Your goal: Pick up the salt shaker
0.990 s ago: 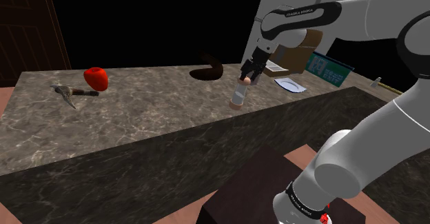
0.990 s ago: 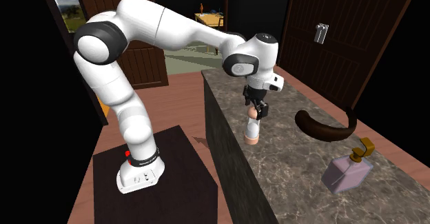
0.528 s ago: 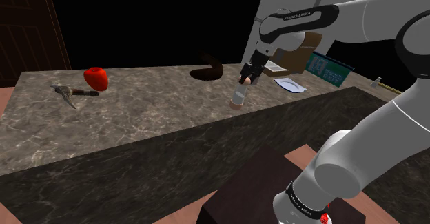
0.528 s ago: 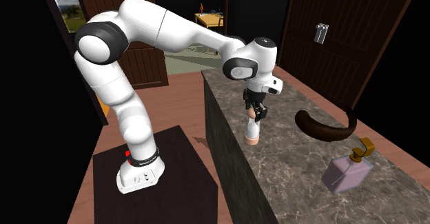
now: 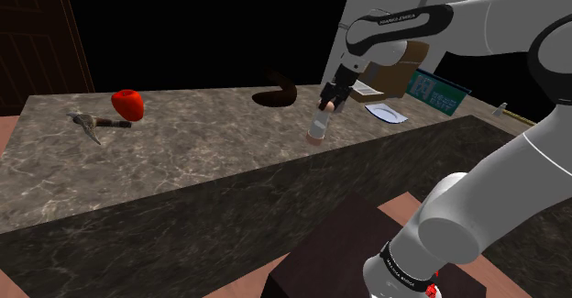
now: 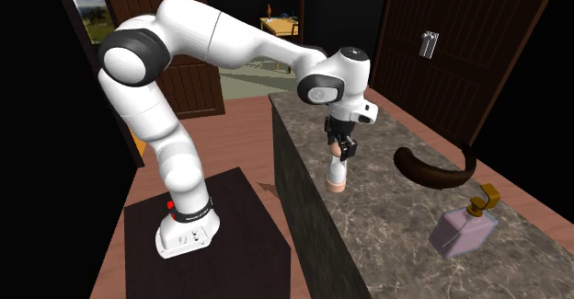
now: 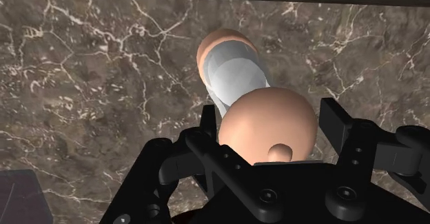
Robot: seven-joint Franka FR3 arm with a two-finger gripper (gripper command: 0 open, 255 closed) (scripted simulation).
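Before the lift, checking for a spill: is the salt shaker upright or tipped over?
Upright. The salt shaker stands on its base on the dark veined countertop, its rounded cap topmost, within the gripper.

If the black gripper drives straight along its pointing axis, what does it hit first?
The peach domed cap of the grey-bodied salt shaker, right ahead of the gripper; the dark marble counter lies beyond it.

Dark marbled counter (image 5: pixel 192 159) carries a red round item (image 5: pixel 128 104) just beside a grey tool (image 5: pixel 90 122). Also on it: a dark brown curved piece (image 6: pixel 432 170) and, near that, a pale pink bottle (image 6: pixel 463 230) with a gold cap. Dark wooden door (image 6: pixel 460 40) behind.
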